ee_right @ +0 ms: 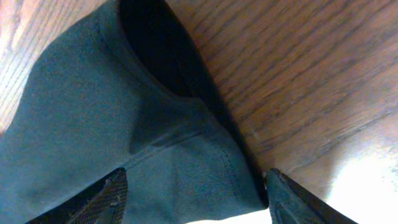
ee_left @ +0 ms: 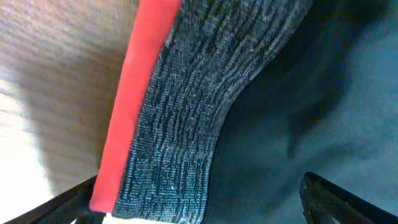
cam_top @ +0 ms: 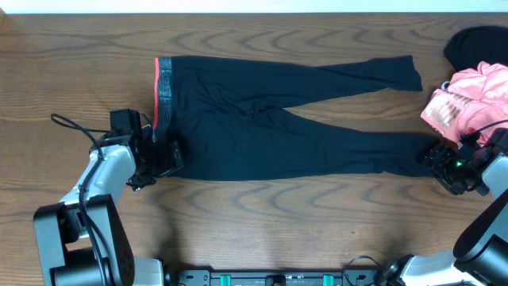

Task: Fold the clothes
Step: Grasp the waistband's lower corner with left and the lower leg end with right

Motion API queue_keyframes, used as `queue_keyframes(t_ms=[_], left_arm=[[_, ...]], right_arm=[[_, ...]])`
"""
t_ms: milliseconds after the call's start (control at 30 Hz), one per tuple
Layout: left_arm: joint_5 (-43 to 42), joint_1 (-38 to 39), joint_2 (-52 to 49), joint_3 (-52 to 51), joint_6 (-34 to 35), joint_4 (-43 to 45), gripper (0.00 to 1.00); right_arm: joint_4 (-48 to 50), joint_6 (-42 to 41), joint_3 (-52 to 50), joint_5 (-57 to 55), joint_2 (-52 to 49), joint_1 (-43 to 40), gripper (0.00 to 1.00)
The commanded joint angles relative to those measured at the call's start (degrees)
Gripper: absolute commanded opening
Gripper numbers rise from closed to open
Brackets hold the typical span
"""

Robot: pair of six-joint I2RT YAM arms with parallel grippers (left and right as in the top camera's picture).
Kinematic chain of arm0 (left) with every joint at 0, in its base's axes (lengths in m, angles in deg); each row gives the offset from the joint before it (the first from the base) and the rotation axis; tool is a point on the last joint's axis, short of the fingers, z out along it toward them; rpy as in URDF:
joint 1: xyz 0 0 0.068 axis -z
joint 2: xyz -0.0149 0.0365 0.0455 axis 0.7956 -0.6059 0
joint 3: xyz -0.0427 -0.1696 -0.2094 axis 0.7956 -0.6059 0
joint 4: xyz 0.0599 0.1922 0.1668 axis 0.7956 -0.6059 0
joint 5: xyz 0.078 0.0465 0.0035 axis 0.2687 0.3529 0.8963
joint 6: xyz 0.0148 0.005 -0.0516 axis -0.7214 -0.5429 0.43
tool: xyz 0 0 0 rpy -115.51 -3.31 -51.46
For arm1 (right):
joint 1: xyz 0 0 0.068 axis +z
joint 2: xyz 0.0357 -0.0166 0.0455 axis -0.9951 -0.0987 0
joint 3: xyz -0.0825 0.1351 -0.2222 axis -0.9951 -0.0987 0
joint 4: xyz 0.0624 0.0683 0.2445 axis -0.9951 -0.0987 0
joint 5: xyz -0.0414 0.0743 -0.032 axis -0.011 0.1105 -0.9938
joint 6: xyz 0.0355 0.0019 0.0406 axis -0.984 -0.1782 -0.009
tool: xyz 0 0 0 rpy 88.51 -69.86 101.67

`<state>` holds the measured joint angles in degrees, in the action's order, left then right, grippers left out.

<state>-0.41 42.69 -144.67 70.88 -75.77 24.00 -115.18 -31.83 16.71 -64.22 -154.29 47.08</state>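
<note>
**Leggings laid out for folding, seen from overhead and from both wrists.** On the wooden table [cam_top: 79,48] the black leggings [cam_top: 262,135] are spread flat. Their long axis runs left to right, with the waistband [cam_top: 164,91] at the left end and the two legs fanned toward the right. A pink garment [cam_top: 468,107] is seen beyond the leg ends, just beside the near leg's cuff [cam_top: 409,149]. The left gripper [cam_top: 171,156] is placed at the near corner of the waistband. Its jaws are spread wide with the red edge [ee_left: 130,124] lying between them, and nothing is clasped. The right gripper [cam_top: 435,159] is set at the near cuff. Its jaws are shown apart, astride the hem [ee_right: 186,174], which is not seen to be pinched. Each end is thus nearest its own arm, and the fold is judged to depend on both ends being gripped.
</note>
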Motion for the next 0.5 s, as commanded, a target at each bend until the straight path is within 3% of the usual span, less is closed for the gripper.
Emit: queue_keyframes(t_ms=[0,100,200,467], left_arm=[[-2.99,-0.04,-3.28,-3.50,0.98,1.84,0.98],[-5.03,-0.04,-3.28,-3.50,3.39,3.41,1.00],[-5.14,-0.04,-3.28,-3.50,5.86,4.20,0.95],[-5.14,-0.04,-3.28,-3.50,5.88,3.91,0.74]], right_arm=[[-0.83,-0.90,-1.25,0.28,-0.52,-0.17,0.69],[-1.07,-0.87,-1.27,0.28,-0.52,-0.17,0.68],[-1.40,-0.87,-1.27,0.28,-0.52,-0.17,0.66],[-1.18,-0.87,-1.27,0.26,-0.52,-0.17,0.45]])
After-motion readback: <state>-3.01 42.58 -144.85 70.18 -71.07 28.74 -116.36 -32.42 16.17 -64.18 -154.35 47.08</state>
